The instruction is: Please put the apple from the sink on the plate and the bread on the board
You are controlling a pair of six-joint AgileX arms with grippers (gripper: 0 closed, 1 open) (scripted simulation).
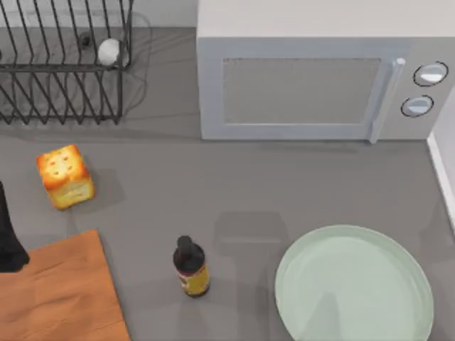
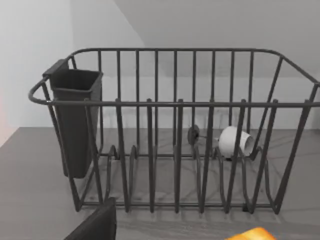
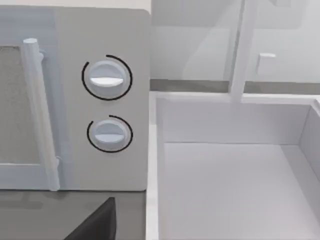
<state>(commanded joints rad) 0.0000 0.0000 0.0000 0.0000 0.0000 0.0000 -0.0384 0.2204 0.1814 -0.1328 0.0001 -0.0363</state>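
The bread (image 1: 65, 176), a golden cube with a toasted spotted top, stands on the grey counter at the left, just beyond the wooden board (image 1: 60, 291). Its corner (image 2: 252, 234) also peeks into the left wrist view. The pale green plate (image 1: 354, 284) lies at the front right. The white sink (image 3: 230, 185) appears in the right wrist view beside the microwave, and the part of its basin that I see is bare. The apple is out of view. My left gripper (image 1: 8, 238) is a dark shape at the left edge, over the board's far corner. A dark piece of my right gripper (image 3: 95, 222) hangs near the sink's rim.
A dark bottle (image 1: 190, 266) with a yellow label stands between board and plate. The microwave (image 1: 306, 85) fills the back. A wire dish rack (image 1: 64, 64) holding a white cup (image 2: 234, 141) sits at the back left. The sink's faucet (image 3: 240, 50) rises behind the basin.
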